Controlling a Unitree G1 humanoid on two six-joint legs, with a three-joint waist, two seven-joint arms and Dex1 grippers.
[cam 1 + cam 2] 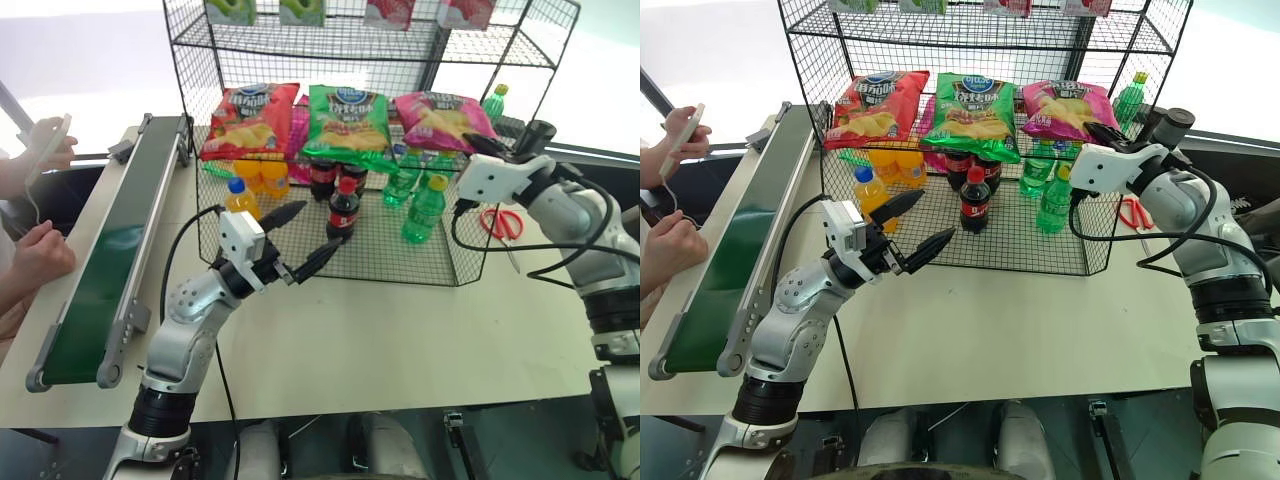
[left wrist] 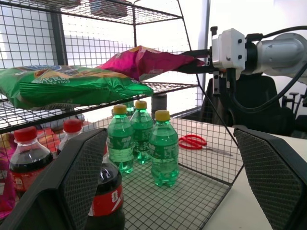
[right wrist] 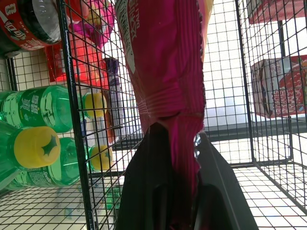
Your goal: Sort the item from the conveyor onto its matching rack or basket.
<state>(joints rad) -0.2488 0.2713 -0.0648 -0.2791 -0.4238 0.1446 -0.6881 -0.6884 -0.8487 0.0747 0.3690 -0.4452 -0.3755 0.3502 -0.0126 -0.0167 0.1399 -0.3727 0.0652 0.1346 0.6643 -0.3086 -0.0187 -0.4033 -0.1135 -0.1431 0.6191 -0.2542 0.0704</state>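
Left hand (image 1: 298, 243) spread wide; right hand (image 1: 478, 146) clamped, arm outstretched

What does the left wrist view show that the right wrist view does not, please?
Left wrist view alone: the red scissors on the table, the green crisp bag on the rack's middle shelf, and the right pincer seen from the side, shut on the edge of the pink bag, framed by the open left pincer.

Right wrist view alone: a close look at the pink bag's crimped end pinched between the black fingers, and a red-and-white box beyond the wire.

Both: the pink bag, the green bottles, the cola bottles and the black wire rack.
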